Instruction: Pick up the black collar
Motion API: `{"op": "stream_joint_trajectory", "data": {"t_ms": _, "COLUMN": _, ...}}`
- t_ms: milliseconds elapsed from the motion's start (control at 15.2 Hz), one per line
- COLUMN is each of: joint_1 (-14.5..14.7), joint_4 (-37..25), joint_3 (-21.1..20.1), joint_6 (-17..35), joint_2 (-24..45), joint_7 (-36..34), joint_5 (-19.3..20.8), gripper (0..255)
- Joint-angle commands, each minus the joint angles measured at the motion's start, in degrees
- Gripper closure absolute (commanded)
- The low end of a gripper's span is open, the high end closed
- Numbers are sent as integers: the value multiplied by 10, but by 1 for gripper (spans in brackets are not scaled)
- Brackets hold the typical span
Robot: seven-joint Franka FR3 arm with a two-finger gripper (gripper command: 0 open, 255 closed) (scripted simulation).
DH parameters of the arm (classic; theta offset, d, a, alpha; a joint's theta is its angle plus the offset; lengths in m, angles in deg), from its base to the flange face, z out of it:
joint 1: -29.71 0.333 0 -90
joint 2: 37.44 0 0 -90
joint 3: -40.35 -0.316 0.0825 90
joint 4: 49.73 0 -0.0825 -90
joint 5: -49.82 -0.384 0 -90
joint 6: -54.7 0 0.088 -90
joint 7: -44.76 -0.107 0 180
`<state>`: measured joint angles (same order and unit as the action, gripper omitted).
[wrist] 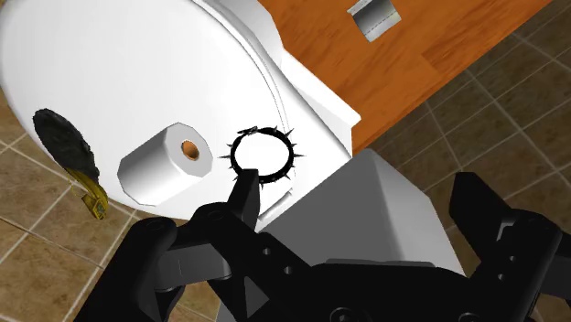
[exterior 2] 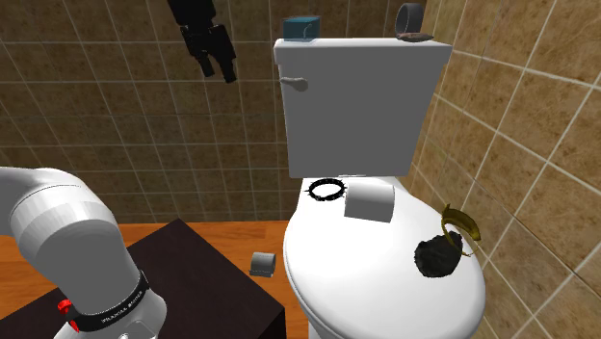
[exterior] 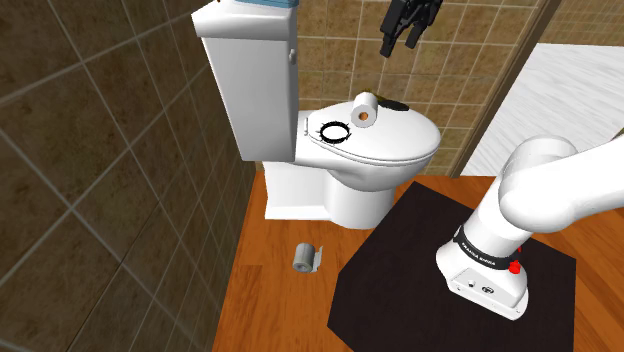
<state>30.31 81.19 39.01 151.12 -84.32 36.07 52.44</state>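
Note:
A black spiked collar (exterior: 333, 131) (exterior 2: 326, 190) (wrist: 261, 155) lies flat on the closed white toilet lid (exterior: 400, 140) (exterior 2: 376, 279) (wrist: 91, 64), close to the tank. My black gripper (exterior: 398, 42) (exterior 2: 220, 72) (wrist: 359, 187) hangs high in the air above the toilet, well apart from the collar. Its fingers stand apart, open, with nothing between them. In the wrist view the collar sits just past one fingertip (wrist: 245, 187).
A white toilet roll (exterior: 365, 109) (exterior 2: 371, 202) (wrist: 160, 163) lies beside the collar. A dark lump with a gold handle (exterior 2: 438, 255) (wrist: 59, 137) rests further out on the lid. The tank (exterior: 250, 70) (exterior 2: 356, 96) carries a blue box (exterior 2: 300, 29). A grey roll (exterior: 305, 257) lies on the floor.

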Motion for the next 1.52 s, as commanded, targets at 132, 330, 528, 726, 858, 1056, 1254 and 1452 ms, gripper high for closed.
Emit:
{"op": "stream_joint_trajectory", "data": {"t_ms": 132, "joint_1": -3, "joint_4": 14, "joint_3": 9, "joint_6": 30, "joint_2": 21, "joint_7": 13, "joint_5": 10, "gripper": 0}}
{"op": "stream_joint_trajectory", "data": {"t_ms": 330, "joint_1": -8, "joint_4": 31, "joint_3": 23, "joint_6": 76, "joint_2": 59, "joint_7": 33, "joint_5": 26, "gripper": 0}}
{"op": "stream_joint_trajectory", "data": {"t_ms": 528, "joint_1": -13, "joint_4": 41, "joint_3": 36, "joint_6": 121, "joint_2": 101, "joint_7": 51, "joint_5": 41, "gripper": 0}}
{"op": "stream_joint_trajectory", "data": {"t_ms": 726, "joint_1": -19, "joint_4": 45, "joint_3": 49, "joint_6": 166, "joint_2": 149, "joint_7": 68, "joint_5": 55, "gripper": 0}}
{"op": "stream_joint_trajectory", "data": {"t_ms": 858, "joint_1": -22, "joint_4": 44, "joint_3": 58, "joint_6": 195, "joint_2": 184, "joint_7": 78, "joint_5": 64, "gripper": 0}}
{"op": "stream_joint_trajectory", "data": {"t_ms": 1056, "joint_1": -28, "joint_4": 37, "joint_3": 70, "joint_6": 236, "joint_2": 239, "joint_7": 94, "joint_5": 77, "gripper": 0}}
{"op": "stream_joint_trajectory", "data": {"t_ms": 1254, "joint_1": -34, "joint_4": 24, "joint_3": 81, "joint_6": 275, "joint_2": 297, "joint_7": 108, "joint_5": 88, "gripper": 0}}
{"op": "stream_joint_trajectory", "data": {"t_ms": 1452, "joint_1": -40, "joint_4": 4, "joint_3": 91, "joint_6": 311, "joint_2": 358, "joint_7": 122, "joint_5": 97, "gripper": 0}}
